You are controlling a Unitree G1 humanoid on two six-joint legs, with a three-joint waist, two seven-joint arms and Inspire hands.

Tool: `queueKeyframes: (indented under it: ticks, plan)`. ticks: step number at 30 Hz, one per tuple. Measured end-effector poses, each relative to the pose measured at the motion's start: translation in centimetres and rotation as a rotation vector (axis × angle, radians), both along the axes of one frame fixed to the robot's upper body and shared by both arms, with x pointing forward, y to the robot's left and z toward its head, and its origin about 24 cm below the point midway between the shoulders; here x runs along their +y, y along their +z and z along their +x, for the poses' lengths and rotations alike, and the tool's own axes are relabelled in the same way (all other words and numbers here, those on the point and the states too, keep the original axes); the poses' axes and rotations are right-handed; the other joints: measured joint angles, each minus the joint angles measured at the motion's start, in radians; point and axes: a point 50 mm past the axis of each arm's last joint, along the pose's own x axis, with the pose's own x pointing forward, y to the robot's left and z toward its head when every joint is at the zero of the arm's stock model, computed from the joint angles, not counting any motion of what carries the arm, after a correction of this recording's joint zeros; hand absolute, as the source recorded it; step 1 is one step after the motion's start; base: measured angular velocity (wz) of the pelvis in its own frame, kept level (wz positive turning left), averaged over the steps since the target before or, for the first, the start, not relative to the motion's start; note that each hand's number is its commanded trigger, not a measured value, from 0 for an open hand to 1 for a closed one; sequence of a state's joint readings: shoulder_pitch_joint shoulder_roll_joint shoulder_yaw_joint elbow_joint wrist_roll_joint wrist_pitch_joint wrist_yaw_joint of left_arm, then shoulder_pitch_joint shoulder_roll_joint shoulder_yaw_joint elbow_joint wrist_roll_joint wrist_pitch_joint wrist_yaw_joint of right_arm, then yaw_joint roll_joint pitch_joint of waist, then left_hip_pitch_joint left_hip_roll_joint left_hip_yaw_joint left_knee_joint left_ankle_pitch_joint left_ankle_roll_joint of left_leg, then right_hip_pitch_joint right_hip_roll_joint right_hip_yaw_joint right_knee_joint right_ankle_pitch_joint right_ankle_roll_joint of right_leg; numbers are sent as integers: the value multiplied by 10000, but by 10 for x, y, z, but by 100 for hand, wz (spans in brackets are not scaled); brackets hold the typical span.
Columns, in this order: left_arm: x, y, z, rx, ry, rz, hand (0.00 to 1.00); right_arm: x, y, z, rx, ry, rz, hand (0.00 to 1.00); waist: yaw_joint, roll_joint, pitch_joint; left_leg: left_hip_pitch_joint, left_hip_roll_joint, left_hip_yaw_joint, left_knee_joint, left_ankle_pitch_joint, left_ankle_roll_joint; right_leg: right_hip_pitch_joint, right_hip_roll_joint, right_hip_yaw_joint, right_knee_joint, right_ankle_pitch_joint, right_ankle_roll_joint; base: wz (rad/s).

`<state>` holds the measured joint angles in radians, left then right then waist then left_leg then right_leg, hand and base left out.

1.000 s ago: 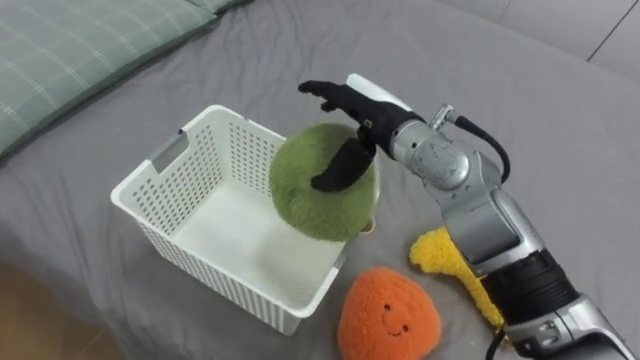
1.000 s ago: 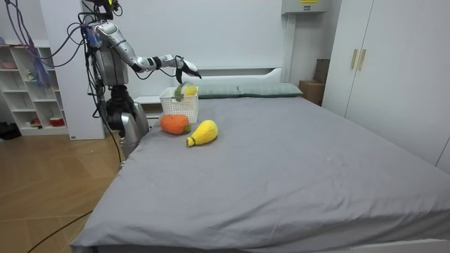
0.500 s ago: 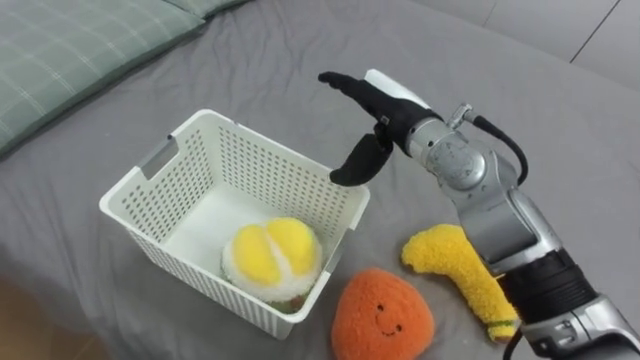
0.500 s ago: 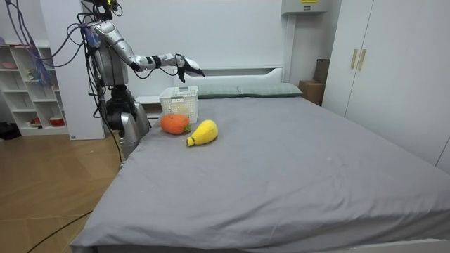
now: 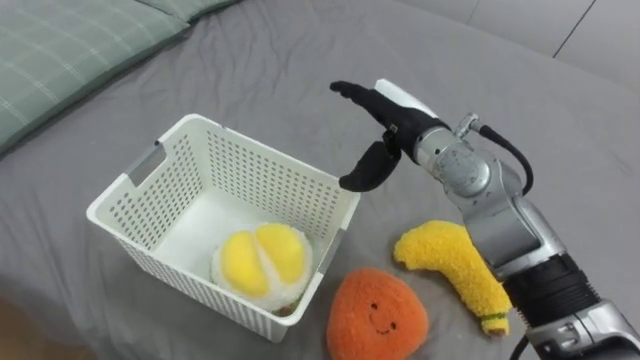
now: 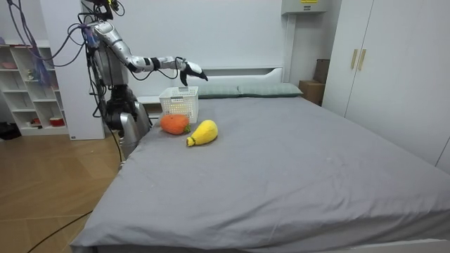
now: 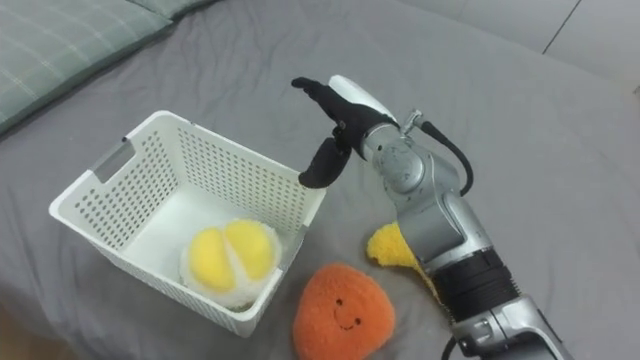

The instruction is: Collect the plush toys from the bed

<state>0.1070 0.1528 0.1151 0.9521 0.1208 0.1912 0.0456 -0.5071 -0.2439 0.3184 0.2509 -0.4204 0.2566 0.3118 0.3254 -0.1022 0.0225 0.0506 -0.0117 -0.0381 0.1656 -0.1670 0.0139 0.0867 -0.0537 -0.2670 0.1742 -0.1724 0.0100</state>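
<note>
Right hand [image 5: 390,128] hangs open and empty by basket [image 5: 150,165]; yellow toy [image 5: 262,258] sits inside; orange toy [image 5: 378,315] and banana toy [image 5: 455,265] wait beside it.

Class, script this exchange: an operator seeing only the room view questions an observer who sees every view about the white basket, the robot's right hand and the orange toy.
Operator: Anything inside the basket?
Observer: Yes, a yellow and white plush toy lies in its near corner.
Operator: Is the right hand holding something?
Observer: No, it is open and holds nothing, in the air beside the basket.
Operator: How does the orange toy lie?
Observer: Face up, a smiling face showing.
</note>
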Motion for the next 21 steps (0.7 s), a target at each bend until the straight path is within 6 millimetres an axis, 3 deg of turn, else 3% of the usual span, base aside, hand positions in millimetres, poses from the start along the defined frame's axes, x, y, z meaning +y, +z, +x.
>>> queueKeyframes:
  ticks: [8, 11, 13, 21]
  plan:
    - [-5, -2, -1, -46, 27, -73, 0, -28, -4, -3, -214, -1093, 786, 0, -538, 141, -72, 141, 68, 605, -78, -19, 27, -200, 13, 480, 137, 17, 0, -19]
    - [-8, -3, -3, -26, 86, -158, 0, -40, -18, -11, 50, -1584, 749, 0, -608, 227, -114, 328, 160, 955, -229, -34, 36, -213, 38, 732, 136, 74, -14, -34]
    - [-7, -4, -10, 137, 199, -166, 0, -46, -30, -18, 432, -1800, 739, 0, -893, 232, -121, 349, 188, 1143, -247, -35, 34, -256, 55, 829, 159, 88, -27, -17]
    - [1, -5, -24, 460, 243, 9, 0, -77, -53, -23, 977, -3268, 586, 0, -1474, 218, -137, 366, 223, 1356, -250, -44, 34, -389, 151, 1043, 281, 110, -36, -9]
